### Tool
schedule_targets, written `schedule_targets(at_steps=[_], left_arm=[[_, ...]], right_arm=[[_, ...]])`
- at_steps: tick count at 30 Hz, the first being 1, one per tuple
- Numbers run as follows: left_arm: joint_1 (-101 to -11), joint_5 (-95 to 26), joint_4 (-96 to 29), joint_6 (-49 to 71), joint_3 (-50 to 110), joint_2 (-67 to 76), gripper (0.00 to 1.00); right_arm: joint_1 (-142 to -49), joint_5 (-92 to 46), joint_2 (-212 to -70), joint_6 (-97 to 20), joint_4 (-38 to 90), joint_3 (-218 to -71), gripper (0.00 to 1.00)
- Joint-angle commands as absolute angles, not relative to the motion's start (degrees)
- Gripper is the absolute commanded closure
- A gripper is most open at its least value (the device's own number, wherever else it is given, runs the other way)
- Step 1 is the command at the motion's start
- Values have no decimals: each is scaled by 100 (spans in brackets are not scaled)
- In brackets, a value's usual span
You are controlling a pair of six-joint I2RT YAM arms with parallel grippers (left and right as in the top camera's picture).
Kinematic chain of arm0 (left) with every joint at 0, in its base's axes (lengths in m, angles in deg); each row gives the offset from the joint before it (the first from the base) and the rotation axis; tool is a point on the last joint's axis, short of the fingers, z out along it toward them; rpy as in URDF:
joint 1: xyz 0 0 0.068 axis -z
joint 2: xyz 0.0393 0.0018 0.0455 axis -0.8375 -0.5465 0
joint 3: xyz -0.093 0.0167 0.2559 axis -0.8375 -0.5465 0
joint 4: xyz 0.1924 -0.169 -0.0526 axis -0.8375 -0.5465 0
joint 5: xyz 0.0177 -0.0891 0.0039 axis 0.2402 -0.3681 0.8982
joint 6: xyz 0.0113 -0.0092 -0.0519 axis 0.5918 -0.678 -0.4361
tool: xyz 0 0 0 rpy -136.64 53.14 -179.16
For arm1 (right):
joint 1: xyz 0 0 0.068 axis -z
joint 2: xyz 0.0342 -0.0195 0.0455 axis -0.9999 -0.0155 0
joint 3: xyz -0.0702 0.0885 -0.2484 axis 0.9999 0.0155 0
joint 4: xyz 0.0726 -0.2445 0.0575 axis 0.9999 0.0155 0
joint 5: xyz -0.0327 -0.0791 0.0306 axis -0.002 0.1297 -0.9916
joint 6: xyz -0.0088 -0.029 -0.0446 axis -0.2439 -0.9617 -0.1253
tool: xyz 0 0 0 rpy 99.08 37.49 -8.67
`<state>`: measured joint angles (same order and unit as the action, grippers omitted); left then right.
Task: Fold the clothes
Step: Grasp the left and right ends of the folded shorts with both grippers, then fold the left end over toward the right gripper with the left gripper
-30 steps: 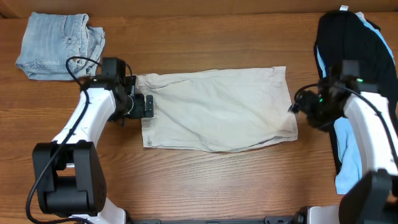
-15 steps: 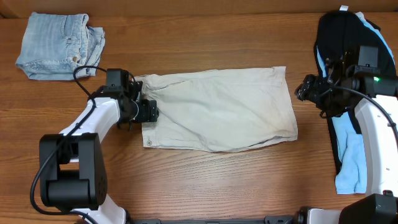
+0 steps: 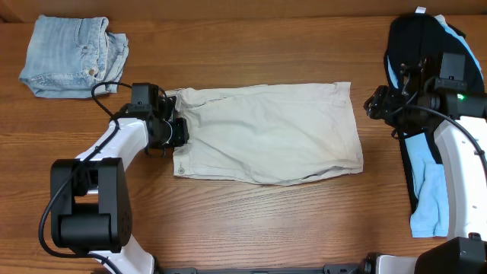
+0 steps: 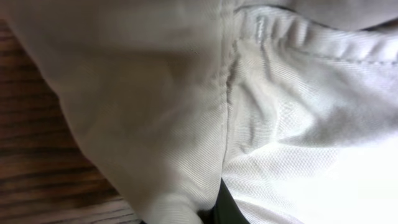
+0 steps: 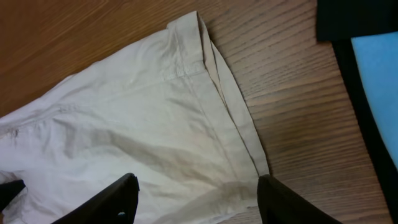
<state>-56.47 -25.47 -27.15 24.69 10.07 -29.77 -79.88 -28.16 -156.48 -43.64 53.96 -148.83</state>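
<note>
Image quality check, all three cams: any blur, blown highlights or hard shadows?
Overhead: sharp, with even light and only soft shadows around the khaki shorts. Left wrist: too close, fabric fills the frame, upper left is soft, lower right is nearly blown out, weave is crisp mid-frame. Right wrist: table grain and the shorts' hem are in focus; the right tool is dark and slightly soft at the bottom edge.

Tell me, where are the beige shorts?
In the overhead view the beige shorts lie spread flat in the middle of the table; the left gripper is shut on their left edge, the right gripper hovers by their right edge.
</note>
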Motion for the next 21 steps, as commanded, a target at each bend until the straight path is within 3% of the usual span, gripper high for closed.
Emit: schedule_targets(at_steps=[1,6,7,9,11,21], left_arm=[[-5647,-2306,-2993,2345,1249,-3136,96],[-5767,-1933,-4302,2459,2130,-2863,96],[-5782,-1854,-4571,2531,2338,-2821,96],[-5796,-1675,-5148,2708,2832,-2736,96],[-5798,-1472,-5714,2850,3361,-2686,96],[-5793,-1082,-7764,3210,5778,-2684,96]], right_arm=[[-8005,-2908,-15576,-4415,5285,-15016,38],[-8071,-3295,-15641,-4460,5009,-14949,49],[-8121,-3315,-15678,-4460,4961,-14931,54],[-8255,-3313,-15770,-4487,4856,-14874,73],[-8414,-3313,-15901,-4522,4753,-14818,80],[-9354,-3623,-17221,-4495,4257,-14783,87]])
